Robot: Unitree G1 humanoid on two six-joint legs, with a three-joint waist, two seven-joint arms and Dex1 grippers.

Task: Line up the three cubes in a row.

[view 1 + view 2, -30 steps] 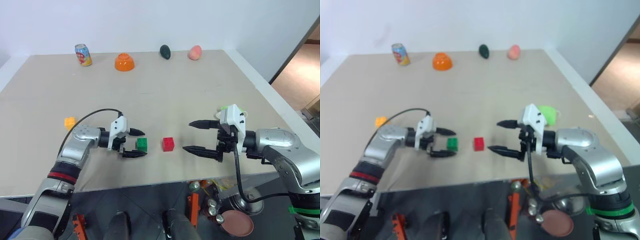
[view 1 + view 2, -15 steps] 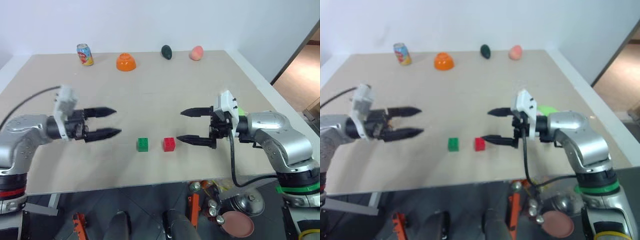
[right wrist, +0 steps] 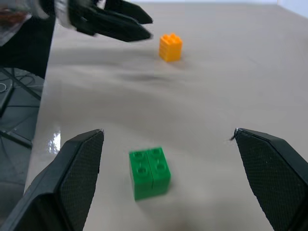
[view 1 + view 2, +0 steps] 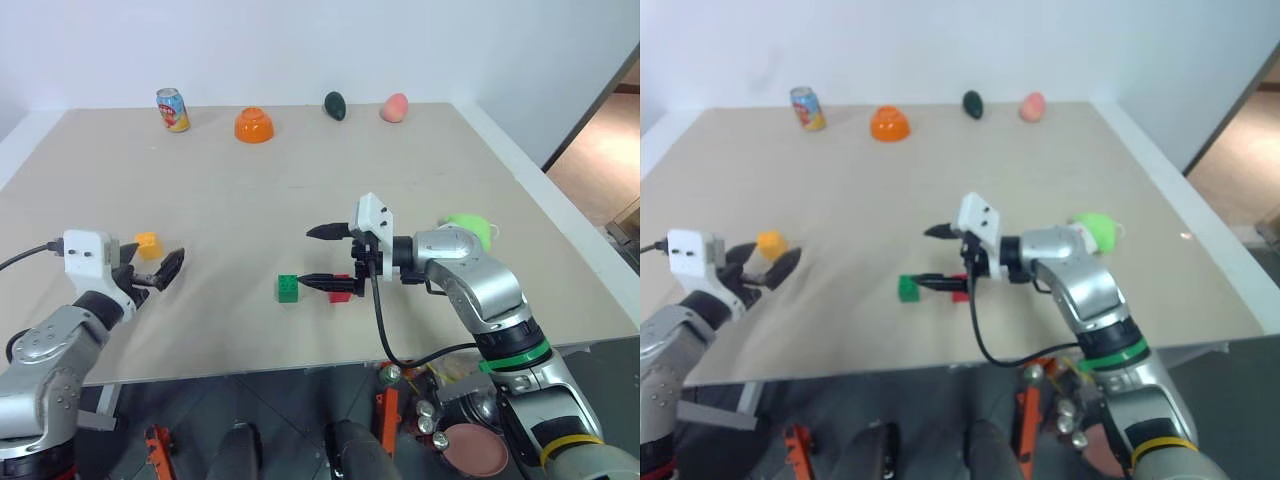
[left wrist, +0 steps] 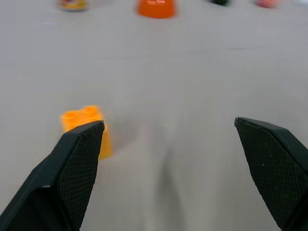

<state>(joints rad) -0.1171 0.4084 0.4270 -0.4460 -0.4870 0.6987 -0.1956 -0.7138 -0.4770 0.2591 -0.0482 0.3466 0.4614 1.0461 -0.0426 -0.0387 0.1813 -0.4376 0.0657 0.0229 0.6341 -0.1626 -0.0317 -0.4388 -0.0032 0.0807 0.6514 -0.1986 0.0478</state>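
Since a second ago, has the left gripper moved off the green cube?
Yes. The left gripper has swung away to the robot's left; the green cube stays put, and the fingers now sit open by the yellow-orange cube.

worktop (image 4: 300, 190): big beige slab, matte, with a pale raised border on the far and right sides
wall (image 4: 300, 50): plain white-ish, runs right behind the worktop, nothing hanging on it
floor (image 4: 600, 150): tan strip showing off to the right past a dark edge
under the front edge: dark grey floor (image 4: 290, 400), a couple of orange stands (image 4: 387, 415) and some metal clutter, can't really tell what it all is
light: soft and even, only faint shadows on the worktop
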